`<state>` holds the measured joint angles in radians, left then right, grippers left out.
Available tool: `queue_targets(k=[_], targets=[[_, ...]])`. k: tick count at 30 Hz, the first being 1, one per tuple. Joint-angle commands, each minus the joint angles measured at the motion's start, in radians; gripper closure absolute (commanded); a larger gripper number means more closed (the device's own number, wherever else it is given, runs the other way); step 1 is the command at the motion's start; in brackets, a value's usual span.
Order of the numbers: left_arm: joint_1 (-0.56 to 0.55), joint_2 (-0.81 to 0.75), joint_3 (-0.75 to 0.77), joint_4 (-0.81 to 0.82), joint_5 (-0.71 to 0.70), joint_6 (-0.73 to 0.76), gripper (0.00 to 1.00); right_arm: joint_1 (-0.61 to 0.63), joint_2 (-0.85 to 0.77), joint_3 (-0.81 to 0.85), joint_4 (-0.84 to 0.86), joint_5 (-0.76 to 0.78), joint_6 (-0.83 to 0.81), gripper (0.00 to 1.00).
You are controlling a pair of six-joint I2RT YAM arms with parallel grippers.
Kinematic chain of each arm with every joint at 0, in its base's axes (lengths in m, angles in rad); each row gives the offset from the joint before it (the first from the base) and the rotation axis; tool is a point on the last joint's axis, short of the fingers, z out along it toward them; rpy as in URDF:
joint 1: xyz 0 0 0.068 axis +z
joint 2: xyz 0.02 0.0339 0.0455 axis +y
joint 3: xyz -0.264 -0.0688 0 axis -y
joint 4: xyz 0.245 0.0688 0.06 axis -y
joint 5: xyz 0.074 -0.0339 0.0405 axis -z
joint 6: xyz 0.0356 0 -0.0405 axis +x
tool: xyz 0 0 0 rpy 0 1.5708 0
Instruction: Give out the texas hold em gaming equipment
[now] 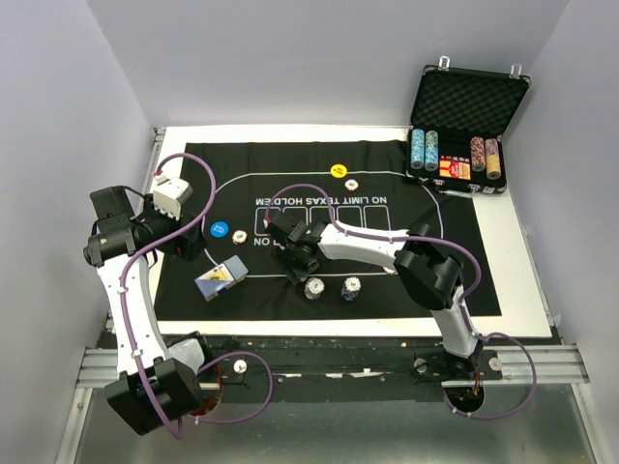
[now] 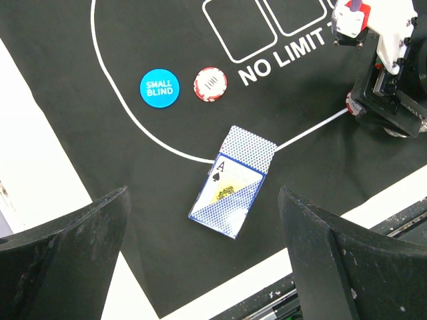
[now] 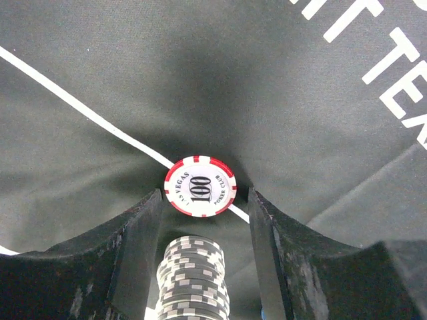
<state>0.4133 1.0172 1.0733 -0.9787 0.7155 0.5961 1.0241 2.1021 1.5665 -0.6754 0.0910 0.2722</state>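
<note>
Dark stack: stands on the mat near its front edge, seen between the right fingers close to the wrist.
Second stack: just beside it, to the right.
Deck box: lies tilted on the mat's near left part, flap open, an ace of spades showing, touching the white line.
Left gripper: spread wide, hanging above the deck box and holding nothing.
Right gripper: jaws partly spread, low over the mat, one finger on each side of a red chip. No firm pinch shows.
Red chip: flat on the white line.
Other red chip: beside the blue disc marked SMALL BLIND.
Yellow disc: far side of the mat, a far chip just beside it.
Case: open on the surface at the far right, with chip rows inside.
</note>
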Motion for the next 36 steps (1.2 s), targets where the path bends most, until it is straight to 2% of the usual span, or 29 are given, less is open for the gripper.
queue_targets(k=[1,12,21,27,29,32,36], targets=[[0.012,-0.012,0.007,0.002,0.009,0.001,0.01,0.007,0.036,0.014,0.014,0.015,-0.005,0.40],[0.015,-0.008,-0.003,0.006,0.013,0.002,0.01,0.007,0.000,-0.006,0.042,0.087,-0.005,0.58],[0.013,-0.003,-0.001,0.005,0.012,0.007,0.01,-0.087,-0.171,-0.098,0.046,0.191,0.008,0.64],[0.015,0.003,-0.003,0.005,0.010,0.010,0.01,-0.217,-0.338,-0.258,0.074,0.158,0.048,0.64],[0.015,0.004,-0.004,0.006,0.012,0.010,0.01,-0.229,-0.359,-0.283,0.094,0.129,0.039,0.58],[0.016,0.007,-0.004,0.008,0.013,0.008,0.01,-0.222,-0.323,-0.249,0.097,0.046,0.024,0.48],[0.015,0.001,-0.006,0.008,0.015,0.001,0.01,-0.145,-0.208,-0.126,0.089,0.064,-0.007,0.44]])
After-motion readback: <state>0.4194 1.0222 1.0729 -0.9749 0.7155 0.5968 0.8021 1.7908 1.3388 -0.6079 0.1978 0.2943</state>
